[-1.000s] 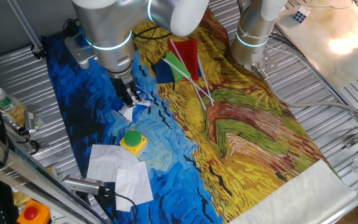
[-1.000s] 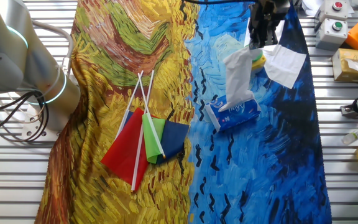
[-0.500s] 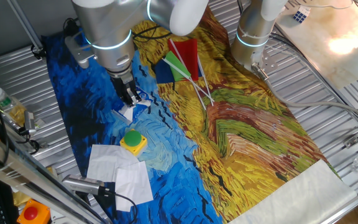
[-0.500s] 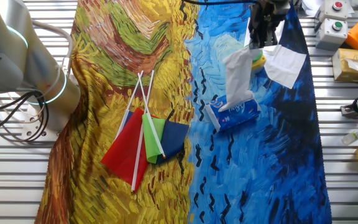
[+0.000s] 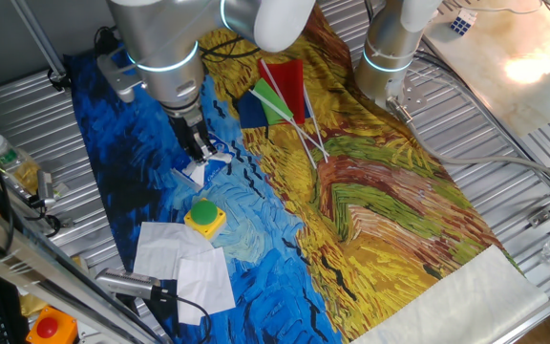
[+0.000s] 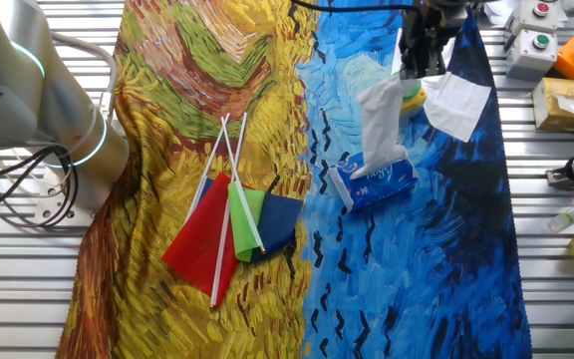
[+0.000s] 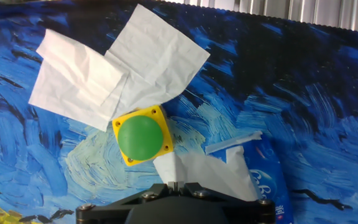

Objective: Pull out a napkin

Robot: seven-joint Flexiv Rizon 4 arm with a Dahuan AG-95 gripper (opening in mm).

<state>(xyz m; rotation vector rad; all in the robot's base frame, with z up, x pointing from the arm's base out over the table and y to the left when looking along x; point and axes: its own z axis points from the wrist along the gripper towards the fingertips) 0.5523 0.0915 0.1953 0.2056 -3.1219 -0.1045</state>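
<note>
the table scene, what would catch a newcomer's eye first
The swirling blue and yellow painted cloth covering the table stands out first. Next, the two-finger gripper pinching a thin white paper napkin, stretched up from the small blue plastic tissue packet. Beside it sits a yellow button box with a green dome, near two loose white paper sheets.

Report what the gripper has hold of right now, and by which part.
The gripper is shut on the napkin, pinching its top end; the lower end is still in the blue tissue packet.

yellow button box (image 7: 141, 135), coloured flags (image 6: 232, 221), painted cloth (image 6: 267, 120)
</note>
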